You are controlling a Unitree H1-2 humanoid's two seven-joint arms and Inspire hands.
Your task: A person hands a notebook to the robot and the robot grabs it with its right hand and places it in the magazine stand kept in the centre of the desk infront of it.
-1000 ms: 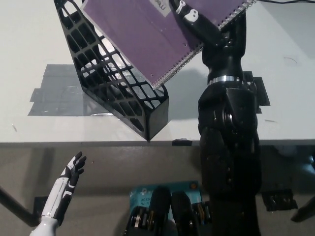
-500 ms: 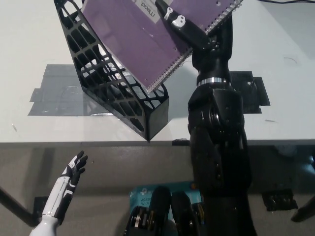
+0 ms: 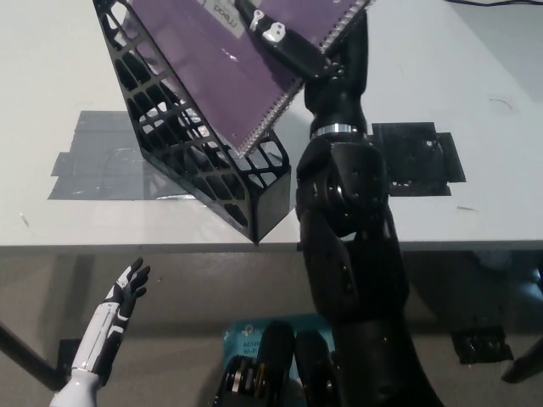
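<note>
- A white desk (image 3: 475, 195) fills the upper part of the view; its front edge runs straight across.
- Grey tape patches (image 3: 89, 161) lie near its left edge.
- Black tape patches (image 3: 416, 157) lie toward its right.
- Below the front edge lies a grey-brown floor (image 3: 204, 288).

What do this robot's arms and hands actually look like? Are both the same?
No. The right arm is bulky glossy black, with a silver ring at the wrist; its black right hand carries white patches. The left hand is slim and white with dark fingers.
</note>
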